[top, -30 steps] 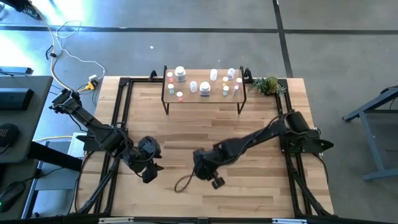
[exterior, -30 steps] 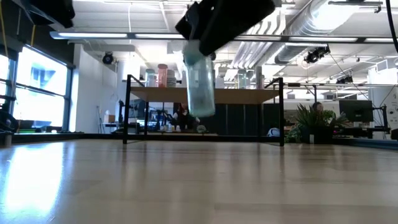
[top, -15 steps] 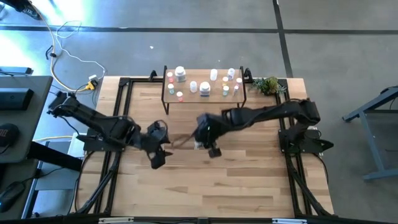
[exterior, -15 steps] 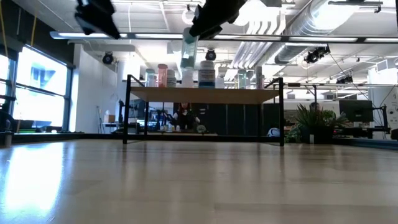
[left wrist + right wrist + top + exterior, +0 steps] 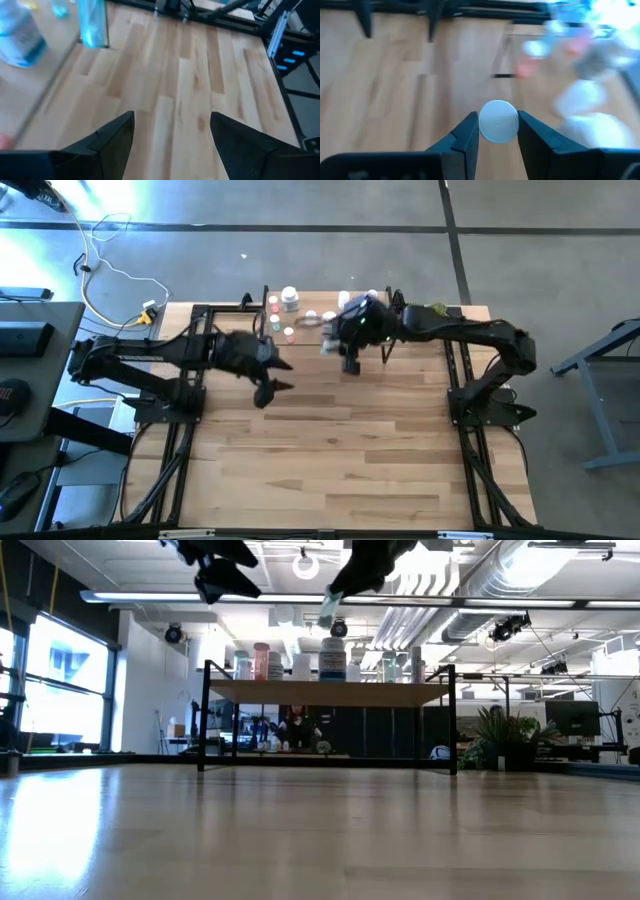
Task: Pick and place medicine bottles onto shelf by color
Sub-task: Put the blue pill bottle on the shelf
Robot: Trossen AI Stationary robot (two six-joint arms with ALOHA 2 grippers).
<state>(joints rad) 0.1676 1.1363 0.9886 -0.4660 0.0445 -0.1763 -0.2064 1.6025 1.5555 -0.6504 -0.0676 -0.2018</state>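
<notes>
The shelf (image 5: 315, 298) stands at the table's far edge, a light-wood board (image 5: 330, 692) on black legs with several small white bottles (image 5: 290, 301) standing on it. My right gripper (image 5: 345, 348) is over the shelf's front edge, shut on a pale bluish medicine bottle (image 5: 328, 610). My left gripper (image 5: 270, 377) is open and empty in the air, just near of the shelf's left front leg. In the left wrist view the open fingers (image 5: 172, 127) look over bare tabletop, with the held bottle (image 5: 93, 24) ahead of them. My right gripper pinches the medicine bottle between its two fingers; its round white end (image 5: 497, 121) shows between the fingertips in the right wrist view. The fingers come from above, slanting toward the table's left side. The bottle hangs tilted below them (image 5: 328, 612), lifted clear and higher than the shelf board.
A small green plant (image 5: 435, 316) sits at the table's far right corner, beside the shelf. Black frame rails (image 5: 200, 330) run along the table's left and right sides. Wide bare tabletop (image 5: 340, 450) lies near of the shelf.
My right gripper has carried the bottle from the table's near middle toward the far edge, rising to above the shelf's front edge. My left gripper has also moved up, toward the far edge and to the right, ending near the shelf's left front leg.
</notes>
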